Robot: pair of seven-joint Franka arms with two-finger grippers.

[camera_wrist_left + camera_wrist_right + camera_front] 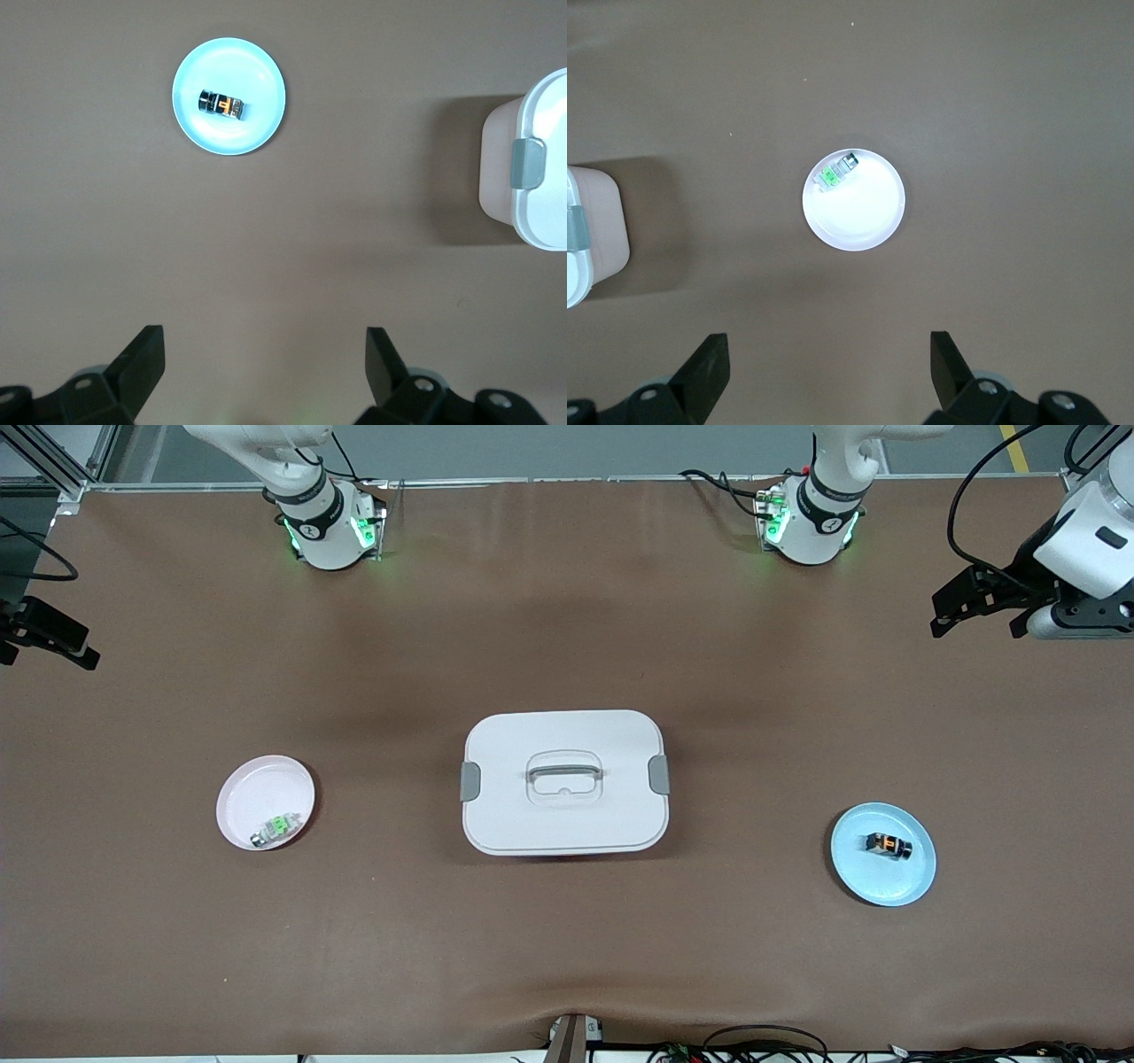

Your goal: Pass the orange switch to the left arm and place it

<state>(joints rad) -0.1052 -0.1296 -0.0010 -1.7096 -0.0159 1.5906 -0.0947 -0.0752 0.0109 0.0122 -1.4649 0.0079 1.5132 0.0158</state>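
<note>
The left gripper (261,372) hangs high over bare table at the left arm's end, its fingers spread wide and empty; the right gripper (828,372) hangs likewise over the right arm's end, fingers wide and holding nothing. The orange switch (889,845) lies on its side on the blue plate (912,881), well apart from both grippers. The white box (563,781), lid on and clasps shut, sits mid-table between that plate and the pink plate (244,788), where a green-and-silver part (274,830) rests near the rim. As I judge it, the switch is small and round, so a pinch along its axis could let it roll or skid on the plate. The box stands squarely in the way of a straight carry, so a low handover risks clipping its lid or handle.
</note>
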